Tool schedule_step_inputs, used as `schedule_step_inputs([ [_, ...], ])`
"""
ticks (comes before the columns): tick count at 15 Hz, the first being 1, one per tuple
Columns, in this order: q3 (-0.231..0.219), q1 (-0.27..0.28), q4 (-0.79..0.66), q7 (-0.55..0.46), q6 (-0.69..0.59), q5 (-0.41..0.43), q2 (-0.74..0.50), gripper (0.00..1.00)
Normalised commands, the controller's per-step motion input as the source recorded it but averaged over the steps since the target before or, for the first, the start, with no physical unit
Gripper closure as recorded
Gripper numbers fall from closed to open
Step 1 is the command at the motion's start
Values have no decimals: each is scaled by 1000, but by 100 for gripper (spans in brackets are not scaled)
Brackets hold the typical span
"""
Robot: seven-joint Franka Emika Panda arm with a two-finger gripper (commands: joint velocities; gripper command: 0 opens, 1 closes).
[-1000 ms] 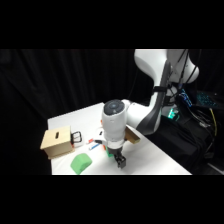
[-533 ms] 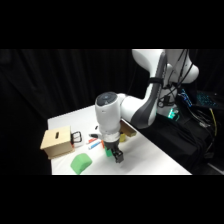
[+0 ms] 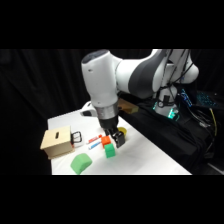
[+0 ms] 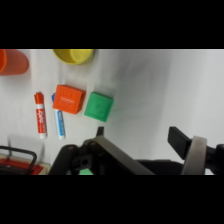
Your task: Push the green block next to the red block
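The small teal-green block lies on the white table right beside the orange-red block, their sides close or touching. In the side view the green block sits just in front of the red block. My gripper hangs just to the right of the pair, a little above the table. In the wrist view the gripper is open, with only bare table between its fingers and the green block just beyond the left fingertip.
Red and blue markers lie left of the red block. A yellow cup and an orange cup stand beyond. A wooden box and a larger round-topped green block are at the table's left.
The arm has swung nearer the camera, and the gripper has risen a little from the table. The green block sits by the red block.
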Motion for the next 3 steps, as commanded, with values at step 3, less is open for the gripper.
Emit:
schedule_step_inputs([
  [3,-18,-91,262,-139,-412,64,-193,0],
])
